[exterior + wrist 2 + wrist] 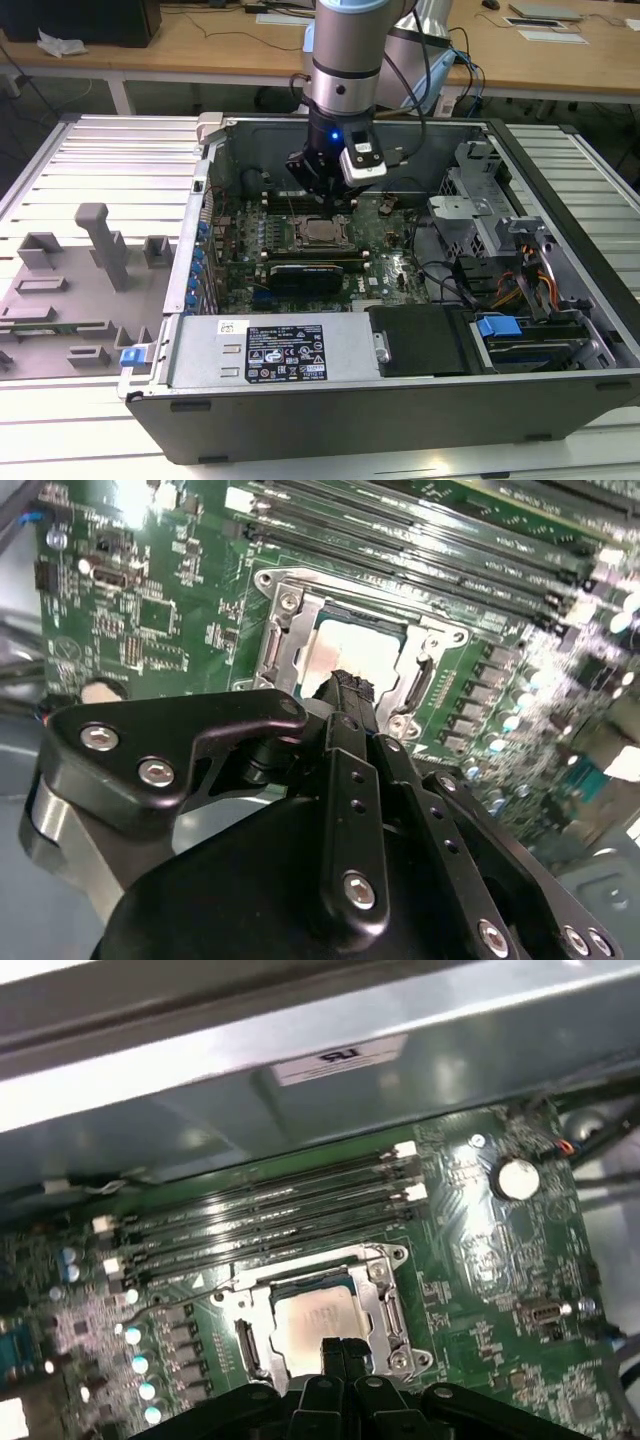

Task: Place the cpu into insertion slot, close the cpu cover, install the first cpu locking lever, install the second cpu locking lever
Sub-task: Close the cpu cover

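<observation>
The cpu [312, 1322] lies flat in the insertion slot [322, 232], its pale metal top showing through the window of the cpu cover [378, 1295]. In both wrist views the cover lies down over the chip. A thin metal lever rod stands up at the socket's left side. My gripper [336, 1350] hovers just above the socket, fingers shut together with nothing between them. In the second wrist view the gripper [345, 683] overlaps one edge of the cpu [360, 640]. In the exterior view the gripper [322, 203] hangs over the motherboard inside the open case.
Long black memory slots [270, 1210] run beside the socket, towards the case wall [300, 1090]. A coin battery [516, 1177] sits on the board. A black card [305, 272], the power supply [270, 350] and a drive cage [480, 200] surround the board. Grey fixtures [90, 260] stand outside the case.
</observation>
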`<state>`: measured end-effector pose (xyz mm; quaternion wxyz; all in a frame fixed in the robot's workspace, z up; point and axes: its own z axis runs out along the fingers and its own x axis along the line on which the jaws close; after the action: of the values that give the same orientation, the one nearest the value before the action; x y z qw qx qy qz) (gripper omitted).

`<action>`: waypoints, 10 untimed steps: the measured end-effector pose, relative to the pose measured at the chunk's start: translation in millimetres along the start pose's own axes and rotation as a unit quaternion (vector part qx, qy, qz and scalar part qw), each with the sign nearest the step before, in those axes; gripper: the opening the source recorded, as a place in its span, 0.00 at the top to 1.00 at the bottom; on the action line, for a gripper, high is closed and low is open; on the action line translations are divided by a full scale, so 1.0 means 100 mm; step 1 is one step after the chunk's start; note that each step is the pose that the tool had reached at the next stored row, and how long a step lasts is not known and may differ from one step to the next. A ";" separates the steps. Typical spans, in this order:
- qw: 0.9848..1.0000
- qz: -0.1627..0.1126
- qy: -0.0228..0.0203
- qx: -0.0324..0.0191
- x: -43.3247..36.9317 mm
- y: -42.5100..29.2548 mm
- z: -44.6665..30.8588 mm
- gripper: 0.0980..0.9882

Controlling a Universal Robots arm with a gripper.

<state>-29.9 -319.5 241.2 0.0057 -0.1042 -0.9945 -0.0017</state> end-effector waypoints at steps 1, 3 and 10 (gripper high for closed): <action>1.000 -0.009 0.000 0.000 0.000 0.000 0.001 0.99; 1.000 -0.029 0.000 0.000 0.000 0.000 0.003 0.99; 0.995 -0.100 0.000 0.001 0.000 0.000 0.010 0.99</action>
<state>-29.9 -319.5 240.2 0.0059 -0.0038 -1.0000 -0.0012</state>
